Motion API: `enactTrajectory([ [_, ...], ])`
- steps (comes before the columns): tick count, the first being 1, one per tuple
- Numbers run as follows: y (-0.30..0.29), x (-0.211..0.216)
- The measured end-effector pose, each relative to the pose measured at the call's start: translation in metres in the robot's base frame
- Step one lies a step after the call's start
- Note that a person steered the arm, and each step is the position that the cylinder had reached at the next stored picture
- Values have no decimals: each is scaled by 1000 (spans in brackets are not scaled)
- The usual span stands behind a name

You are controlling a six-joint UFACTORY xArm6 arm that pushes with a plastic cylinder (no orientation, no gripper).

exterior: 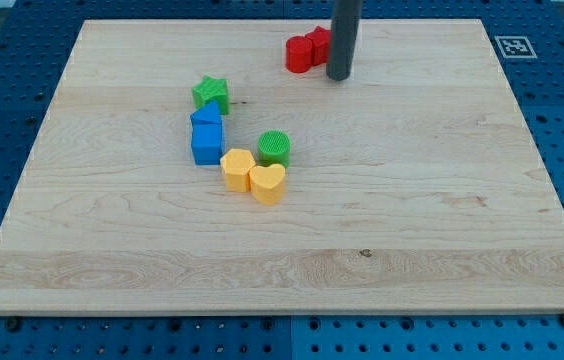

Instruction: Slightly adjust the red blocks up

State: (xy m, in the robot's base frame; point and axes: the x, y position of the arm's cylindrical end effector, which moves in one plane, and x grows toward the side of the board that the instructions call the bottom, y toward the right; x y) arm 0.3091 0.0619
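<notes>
Lying on a blue pegboard, the wooden board holds everything; two red blocks touch near its top edge, my tip just right; green star, blue blocks, yellow blocks, green cylinder cluster mid-left; a black-and-white tag sits top-right, unreadable; no fingers.

Bright, even overhead light; soft short shadows under blocks; sharp focus, no glare.
</notes>
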Motion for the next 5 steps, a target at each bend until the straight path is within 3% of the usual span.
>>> enactTrajectory([
  [5,-34,-9],
])
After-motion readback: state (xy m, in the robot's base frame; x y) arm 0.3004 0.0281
